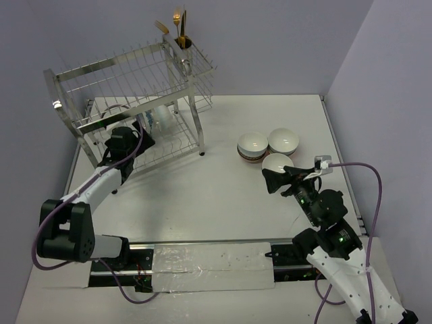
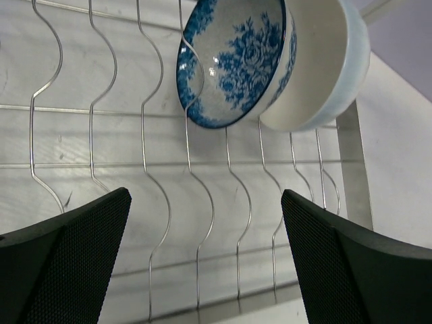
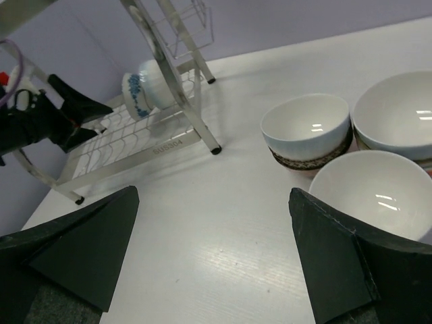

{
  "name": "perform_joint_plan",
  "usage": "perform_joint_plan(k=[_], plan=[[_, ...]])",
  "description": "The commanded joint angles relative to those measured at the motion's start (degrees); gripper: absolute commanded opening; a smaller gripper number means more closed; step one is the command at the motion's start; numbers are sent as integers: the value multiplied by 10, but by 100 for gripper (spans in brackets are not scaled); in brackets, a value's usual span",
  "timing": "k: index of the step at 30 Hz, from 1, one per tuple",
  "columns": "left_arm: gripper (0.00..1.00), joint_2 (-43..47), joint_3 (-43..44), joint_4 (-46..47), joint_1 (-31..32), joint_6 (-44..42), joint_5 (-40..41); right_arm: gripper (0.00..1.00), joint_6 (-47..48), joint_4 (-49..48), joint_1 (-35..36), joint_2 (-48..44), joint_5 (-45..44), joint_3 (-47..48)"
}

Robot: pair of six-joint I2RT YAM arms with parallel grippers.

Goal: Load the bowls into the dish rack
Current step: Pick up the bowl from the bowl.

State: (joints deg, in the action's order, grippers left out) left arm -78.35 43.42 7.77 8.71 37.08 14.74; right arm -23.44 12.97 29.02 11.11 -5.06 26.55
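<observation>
Black and mesh-faced, the fingers [image 2: 74,256] of my left gripper [image 2: 206,202] stood spread wide, holding nothing, over the wavy wires of the dish rack [image 2: 351,169]. Just beyond them my wrist camera showed a blue-flowered bowl [image 2: 233,67] standing on edge between the wires. A pale bowl [image 2: 324,67] was nested right behind it. From overhead those two were only a whitish blur on the lower shelf, seen through the upper tier's wires, and the flower pattern could not be told there. Only the overhead view gave the whole rack: two tiers on legs at the far left of the table [image 1: 202,202]. A cutlery cup [image 1: 183,46] at its far right corner held gold utensils [image 1: 177,23].

My right gripper [image 3: 213,202] was likewise spread wide and empty, held over bare tabletop. Its camera showed three white bowls close ahead on the right. The left bowl [image 3: 307,125] had a brown-patterned band at its foot, the far bowl [image 3: 395,115] sat beside it, and the near bowl [image 3: 371,192] was closest to my finger. All three sat upright, well apart from the rack. The overhead view showed other bowls stacked beneath the far pair; how many, I could not tell. The right wrist view also caught my left gripper at the rack's lower shelf.
</observation>
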Motion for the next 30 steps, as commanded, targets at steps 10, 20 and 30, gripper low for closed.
perform_joint_plan(k=[10, 20, 30], plan=[[99, 66, 2, -108, 5, 17, -125, 99, -97, 126, 3, 118, -186, 93], [99, 90, -26, -140, 14, 13, -185, 93, -133, 193, -4, 204, -268, 128], [99, 146, -53, -161, 30, 12, -234, 89, -142, 196, -91, 283, -211, 134]])
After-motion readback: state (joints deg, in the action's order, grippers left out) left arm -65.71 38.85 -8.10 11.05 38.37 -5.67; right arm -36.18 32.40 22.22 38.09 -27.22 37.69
